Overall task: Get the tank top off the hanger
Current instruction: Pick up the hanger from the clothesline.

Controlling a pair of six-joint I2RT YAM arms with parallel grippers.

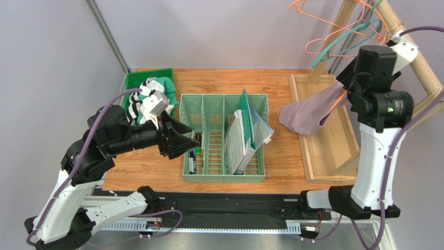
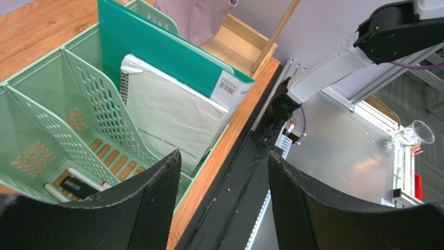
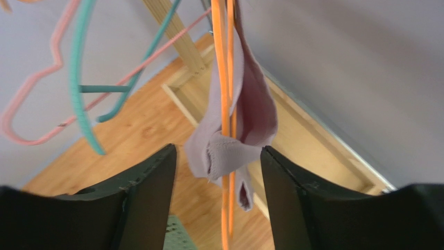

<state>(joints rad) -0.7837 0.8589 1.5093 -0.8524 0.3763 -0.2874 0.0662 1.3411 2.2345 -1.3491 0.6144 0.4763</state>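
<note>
The mauve tank top (image 1: 307,114) hangs from an orange wire hanger (image 1: 340,99) on the wooden rack at the right, its body sagging over the rack's base. In the right wrist view, a bunched strap of the tank top (image 3: 250,104) wraps the hanger's orange wires (image 3: 225,78). My right gripper (image 3: 218,150) is open with that strap and the wires between its fingers; the fabric brushes the right finger. My left gripper (image 1: 194,136) hovers over the green organizer, far from the garment. Its jaws stand open (image 2: 224,153) and hold nothing.
A green slotted organizer (image 1: 224,172) mid-table holds a notebook, a teal folder (image 2: 172,57) and pens. A green bin (image 1: 136,79) with bundled clothes stands at the back left. Pink and teal hangers (image 1: 333,44) hang on the wooden rack (image 1: 422,67), above its base frame (image 1: 312,166).
</note>
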